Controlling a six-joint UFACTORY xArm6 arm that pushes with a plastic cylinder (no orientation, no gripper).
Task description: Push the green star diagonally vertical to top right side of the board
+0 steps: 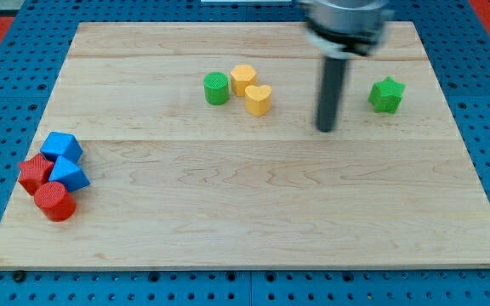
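Pale wooden boards make up the worktop (253, 212), which is laid on a blue pegboard (7, 93). Eight blocks are counted on it in all: two green, two yellow, two blue, two red. No claw is fitted — only a dark rod, so nothing is held; my tip (325, 128) is set down on the wood in the upper right part, apart from every block. The green star (386, 94) is found near the view's right edge, just to the right of my tip and slightly higher, with a clear gap between them. To the left of my tip a cluster of three is seen: a green cylinder (216, 88), a yellow hexagon (243, 79) and a yellow heart (259, 99), the two yellow ones touching. At the view's left edge four blocks are bunched together — a blue cube (61, 147), a blue wedge (70, 175), a red star (34, 172) and a red cylinder (54, 202).
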